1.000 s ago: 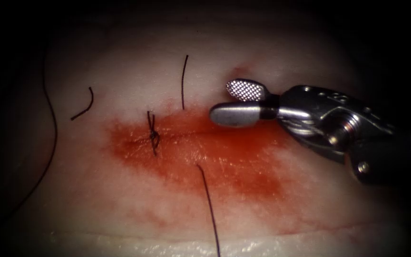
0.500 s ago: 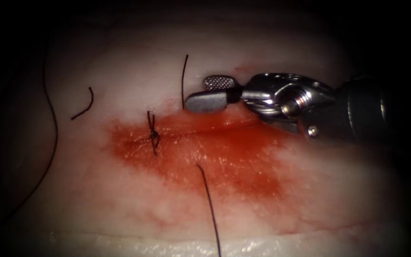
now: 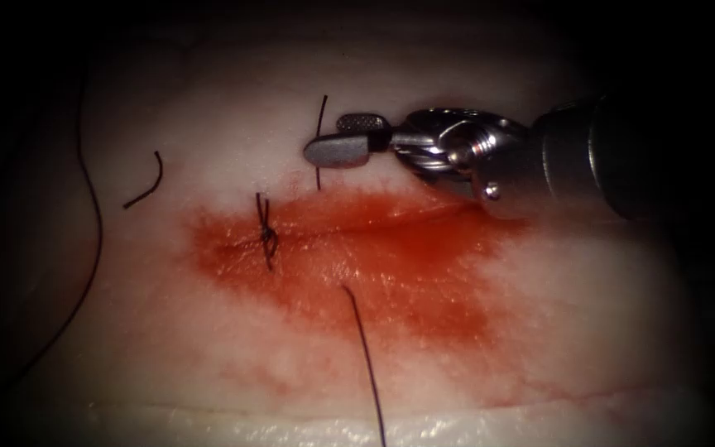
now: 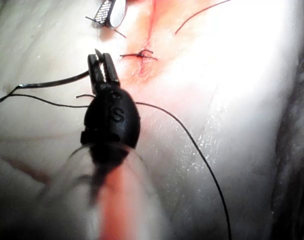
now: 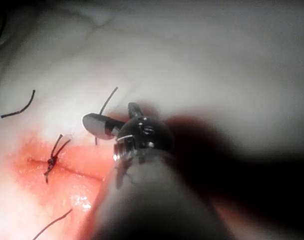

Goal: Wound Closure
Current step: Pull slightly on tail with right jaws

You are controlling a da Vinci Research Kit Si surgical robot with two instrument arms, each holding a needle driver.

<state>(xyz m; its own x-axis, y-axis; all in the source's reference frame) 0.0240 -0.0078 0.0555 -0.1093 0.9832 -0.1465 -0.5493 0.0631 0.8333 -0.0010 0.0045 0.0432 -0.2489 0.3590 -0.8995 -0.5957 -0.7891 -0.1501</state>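
Looking from the endoscope, the tissue (image 3: 208, 108) is seen with a cut (image 3: 357, 228) across it, and red fluid (image 3: 424, 290) is spread around the cut. A knot (image 3: 267, 237) is tied over the cut toward its left end. A cut end of thread (image 3: 144, 189) is left lying well to the left of the knot. A long thread (image 3: 93, 223) is curved down the far left, and another piece comes out of the red patch. A short strand (image 3: 321, 124) is seen sticking up past the cut. The right tool (image 3: 326, 138) is held just beside this strand. Its jaws are apart and nothing is held in them. The strand is crossed by the tip of the lower jaw, but whether they touch cannot be told.

From the left wrist view, the left tool (image 4: 101, 57) is seen with its jaws closed on the needle (image 4: 47, 84), gripped near one end. The rest of the needle is curved out over the tissue and is not stuck in it. Thin thread is laid on both sides of the tool. The knot and both jaws of the right tool are seen beyond.

From the right wrist view, the right tool (image 5: 112, 116) is seen with its jaws spread, the short strand between the two tips. The knot is well apart from them.
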